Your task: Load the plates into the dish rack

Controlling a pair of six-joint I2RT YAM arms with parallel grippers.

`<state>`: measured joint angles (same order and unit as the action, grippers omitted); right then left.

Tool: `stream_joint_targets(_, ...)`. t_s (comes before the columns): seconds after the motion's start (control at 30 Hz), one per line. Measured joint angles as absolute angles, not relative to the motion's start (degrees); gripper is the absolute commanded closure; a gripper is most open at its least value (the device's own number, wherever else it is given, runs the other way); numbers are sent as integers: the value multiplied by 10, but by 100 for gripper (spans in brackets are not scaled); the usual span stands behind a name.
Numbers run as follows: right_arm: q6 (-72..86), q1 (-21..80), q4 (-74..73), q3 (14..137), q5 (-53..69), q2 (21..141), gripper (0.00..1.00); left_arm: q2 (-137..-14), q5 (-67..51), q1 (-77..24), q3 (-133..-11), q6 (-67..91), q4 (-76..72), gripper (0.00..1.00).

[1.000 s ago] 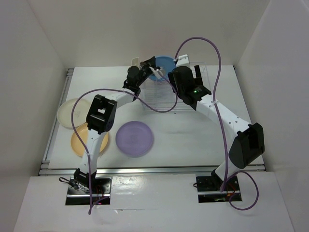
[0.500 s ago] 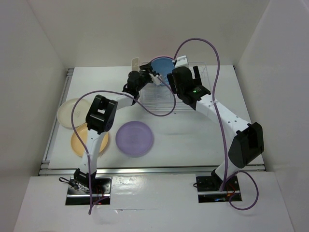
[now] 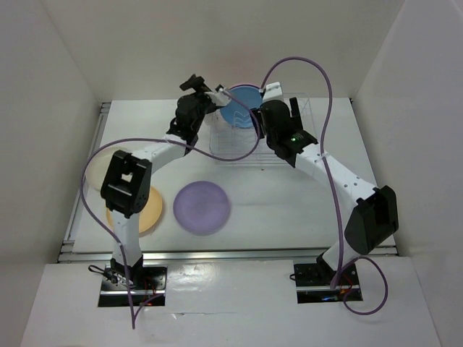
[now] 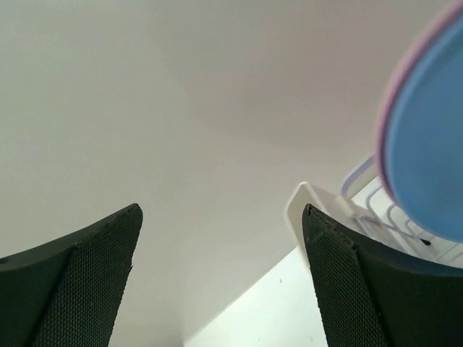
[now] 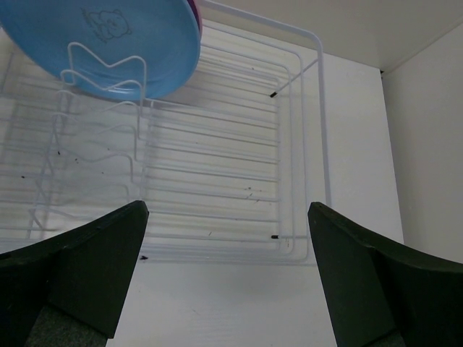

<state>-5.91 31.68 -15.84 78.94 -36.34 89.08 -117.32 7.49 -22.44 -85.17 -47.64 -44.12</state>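
It was a robot lab's test booth, not a home kitchen: plain white walls [image 3: 58,87] boxed in a white table [image 3: 289,210], with a left arm [image 3: 129,188] and a right arm [image 3: 334,177] bolted at its near edge, trailing purple cables [image 3: 330,101].

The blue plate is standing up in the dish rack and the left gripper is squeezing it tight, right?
Not quite. The blue plate does stand up in the dish rack, but the left gripper is not squeezing it. The left wrist view shows its jaws wide open with nothing between them, and the plate is off to one side.
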Motion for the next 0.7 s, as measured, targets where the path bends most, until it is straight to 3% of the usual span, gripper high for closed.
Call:
stream_joint_targets(0.2,-69,317,-128,762,-351,878,0,-1044,164,-192,-850,-309,-246,3)
stream_joint_targets(0.37,-72,317,-119,752,-345,874,0,-1004,175,-69,-852,-130,-54,0)
stream_joint_targets(0.7,-74,317,-103,724,-338,848,0,-1054,37,209,-859,98,236,2)
